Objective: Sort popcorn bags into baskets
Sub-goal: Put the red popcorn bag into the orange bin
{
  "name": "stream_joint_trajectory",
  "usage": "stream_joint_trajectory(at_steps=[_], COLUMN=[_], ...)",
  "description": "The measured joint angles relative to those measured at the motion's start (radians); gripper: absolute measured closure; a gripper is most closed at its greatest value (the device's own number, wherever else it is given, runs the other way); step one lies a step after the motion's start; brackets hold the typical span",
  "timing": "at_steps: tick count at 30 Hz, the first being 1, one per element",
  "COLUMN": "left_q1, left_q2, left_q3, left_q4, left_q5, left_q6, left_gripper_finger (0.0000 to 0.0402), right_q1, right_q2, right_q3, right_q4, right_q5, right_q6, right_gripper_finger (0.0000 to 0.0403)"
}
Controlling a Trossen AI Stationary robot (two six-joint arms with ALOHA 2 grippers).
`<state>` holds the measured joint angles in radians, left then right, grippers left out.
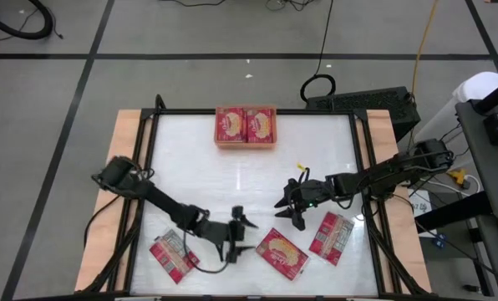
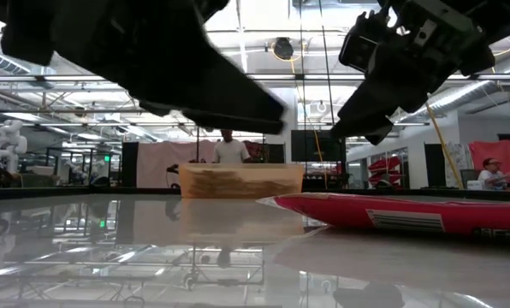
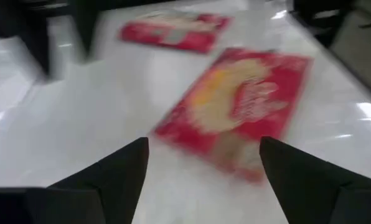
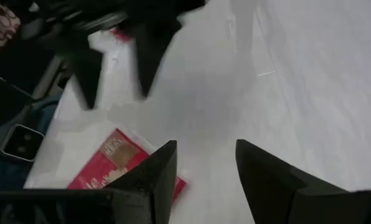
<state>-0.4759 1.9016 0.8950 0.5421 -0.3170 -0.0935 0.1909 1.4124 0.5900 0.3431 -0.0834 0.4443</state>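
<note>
Three red popcorn bags lie flat near the table's near edge: a left one [image 1: 174, 255], a middle one [image 1: 282, 253] and a right one [image 1: 332, 237]. Two more lie side by side in the orange basket [image 1: 246, 145] at the far middle. My left gripper [image 1: 242, 234] is open and empty, just left of the middle bag [image 3: 235, 106]. The right bag shows beyond it in the left wrist view [image 3: 173, 30]. My right gripper [image 1: 289, 209] is open and empty above the table, just beyond the middle bag [image 4: 120, 165]. The low view shows a bag [image 2: 409, 211] and the basket [image 2: 240, 180].
A dark frame [image 1: 359, 167] runs around the glossy white table top, with wooden margins [image 1: 124, 142] outside it. The two grippers are close together at the near middle. People stand in the room beyond the table [image 2: 231, 150].
</note>
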Motion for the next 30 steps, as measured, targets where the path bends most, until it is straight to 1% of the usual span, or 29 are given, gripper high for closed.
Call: stream_joint_trajectory(at_steps=[4, 6, 9, 12, 14, 16, 18, 22, 23, 28, 30], left_q1=[-0.023, -0.036, -0.045, -0.038, -0.029, -0.016, -0.003, 0.031, 0.041, 0.078, 0.086], left_q2=[0.080, 0.101, 0.138, 0.156, 0.162, 0.169, 0.173, 0.172, 0.166, 0.125, 0.098], left_q3=[0.086, 0.110, 0.140, 0.146, 0.143, 0.144, 0.145, 0.144, 0.144, 0.142, 0.142], left_q4=[-0.087, -0.166, -0.179, -0.176, -0.171, -0.164, -0.158, -0.167, -0.174, -0.212, -0.224], left_q5=[0.070, 0.082, 0.081, 0.030, 0.020, 0.026, 0.052, 0.050, 0.042, -0.027, -0.053], left_q6=[0.006, 0.014, 0.027, 0.039, 0.052, 0.105, 0.156, 0.257, 0.280, 0.406, 0.463], left_gripper_finger=[0.0107, 0.0119, 0.0137, 0.0159, 0.0182, 0.0214, 0.0257, 0.0368, 0.0384, 0.0395, 0.0397], right_q1=[0.000, 0.000, 0.000, 0.000, 0.000, 0.000, 0.000, 0.000, 0.000, -0.002, -0.014], right_q2=[0.000, 0.000, 0.000, 0.000, 0.000, 0.000, 0.000, 0.000, 0.000, 0.000, 0.000], right_q3=[0.000, 0.000, 0.000, 0.000, 0.000, 0.000, 0.000, 0.000, 0.000, 0.000, 0.000], right_q4=[-0.016, -0.020, -0.026, -0.021, -0.019, -0.023, -0.021, -0.025, -0.028, -0.058, -0.063], right_q5=[0.000, 0.000, 0.000, 0.000, 0.000, 0.001, 0.002, 0.002, 0.001, -0.002, -0.046], right_q6=[-0.018, -0.022, -0.033, -0.041, -0.041, -0.041, -0.041, -0.019, -0.006, 0.061, 0.087], right_gripper_finger=[0.0245, 0.0245, 0.0245, 0.0245, 0.0245, 0.0245, 0.0245, 0.0245, 0.0245, 0.0245, 0.0245])
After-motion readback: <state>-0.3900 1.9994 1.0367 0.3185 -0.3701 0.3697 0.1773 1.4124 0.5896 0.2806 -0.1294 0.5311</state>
